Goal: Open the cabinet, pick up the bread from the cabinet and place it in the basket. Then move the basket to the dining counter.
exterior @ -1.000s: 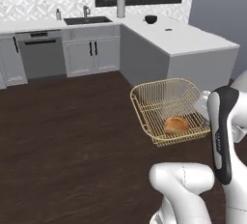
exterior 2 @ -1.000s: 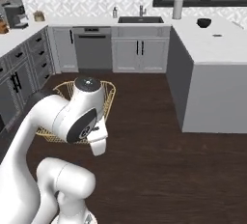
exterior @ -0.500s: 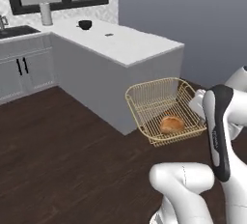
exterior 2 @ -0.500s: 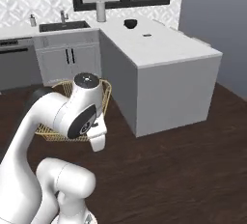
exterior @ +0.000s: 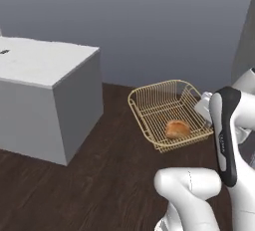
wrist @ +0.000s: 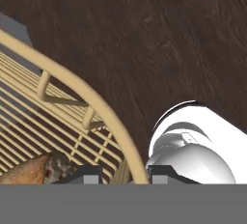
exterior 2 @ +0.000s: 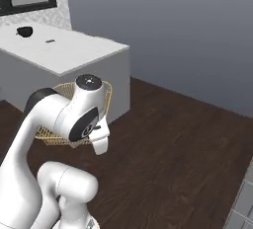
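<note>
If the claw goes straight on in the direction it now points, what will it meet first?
The claw already grips the rim of the basket, so the basket wire comes first. Past the rim, the line seems to run down to the dark wood floor, though depth is unclear.
</note>
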